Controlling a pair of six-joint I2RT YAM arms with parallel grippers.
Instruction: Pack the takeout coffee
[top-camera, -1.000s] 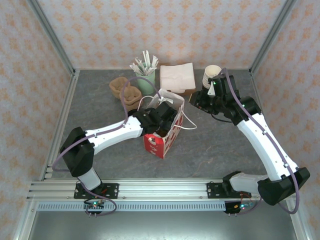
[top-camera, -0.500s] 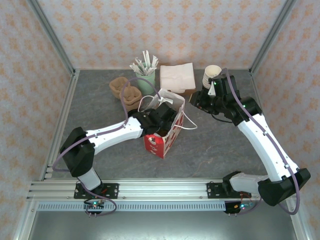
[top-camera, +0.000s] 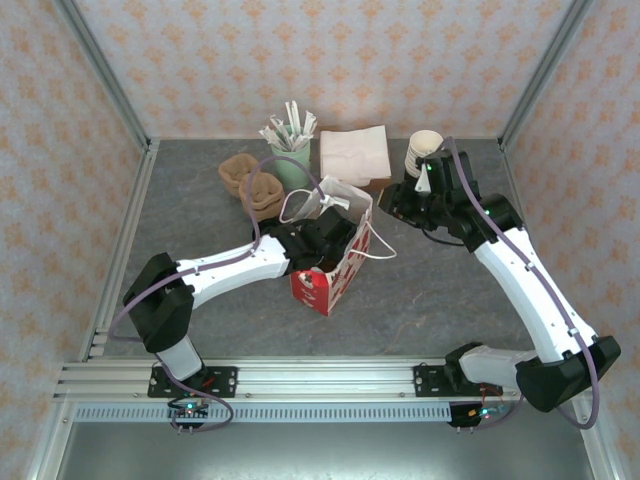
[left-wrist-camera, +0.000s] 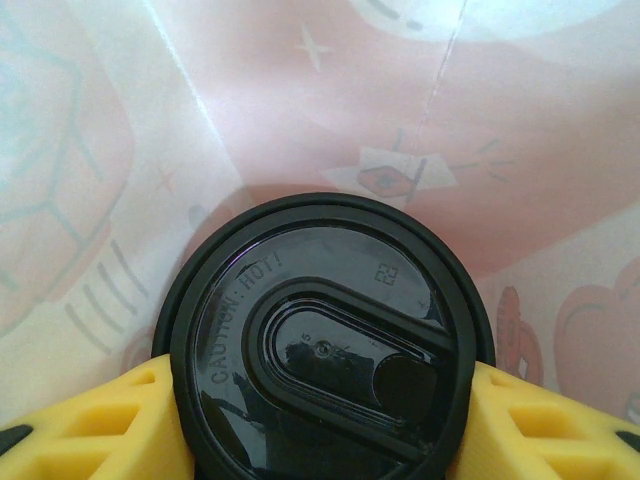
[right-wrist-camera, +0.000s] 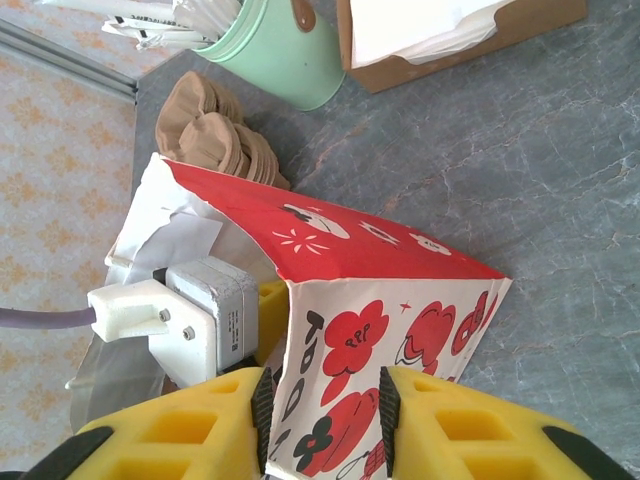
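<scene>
Standing upright inside the paper bag (top-camera: 325, 283), the takeout coffee (left-wrist-camera: 325, 340) is sitting squarely between the fingers of the left pincer (left-wrist-camera: 320, 435), which is grasping it by its sides; its long axis is running vertical. The right pincer (right-wrist-camera: 322, 420) is pinching the bag's right wall. Counting: one lidded coffee, one bag, one stack of lidless cups (top-camera: 424, 150) far right.

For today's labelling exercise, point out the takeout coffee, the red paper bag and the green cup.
takeout coffee (left-wrist-camera: 325, 345), left wrist view, black lid centre.
red paper bag (right-wrist-camera: 340, 255), right wrist view, red side panel.
green cup (right-wrist-camera: 285, 60), right wrist view, outer wall.
</scene>
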